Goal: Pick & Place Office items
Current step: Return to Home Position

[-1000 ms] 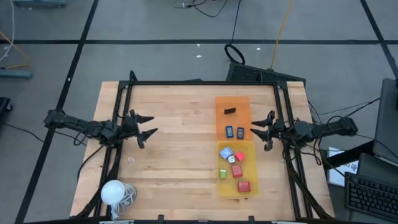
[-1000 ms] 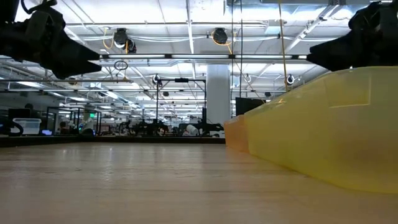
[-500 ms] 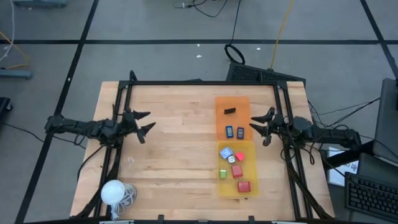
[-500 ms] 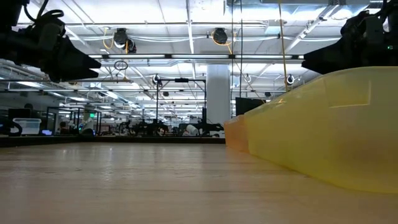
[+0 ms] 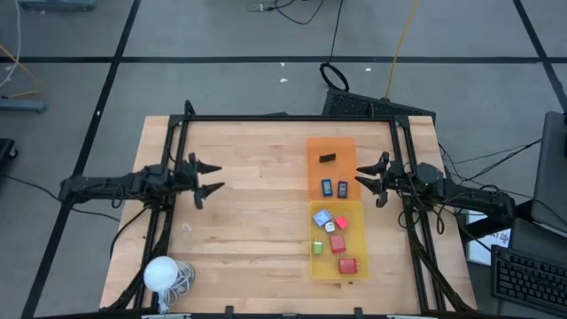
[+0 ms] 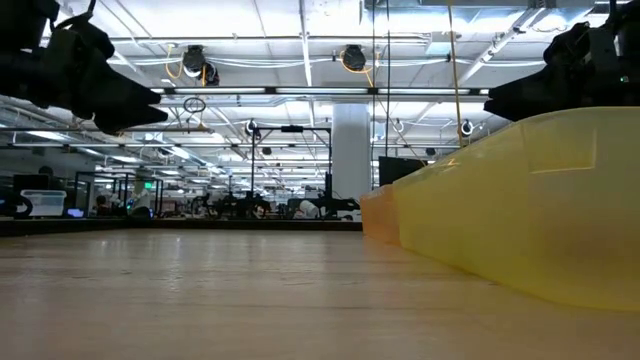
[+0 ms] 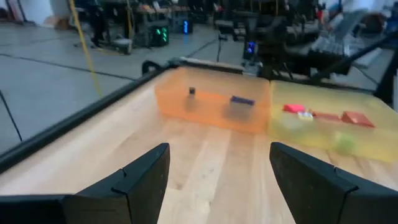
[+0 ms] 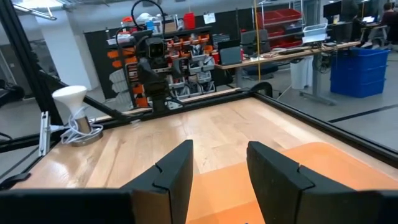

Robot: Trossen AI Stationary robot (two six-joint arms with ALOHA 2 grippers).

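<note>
Several small office items, red, green and light-blue, are lying in the yellow tray, lower right of centre in the high view. Three dark pieces are sitting in the orange tray, which is adjoining it above. The right gripper is hovering just right of the trays, jaws apart. The left gripper is hanging at mid-left, well apart from them, jaws also apart.
</note>
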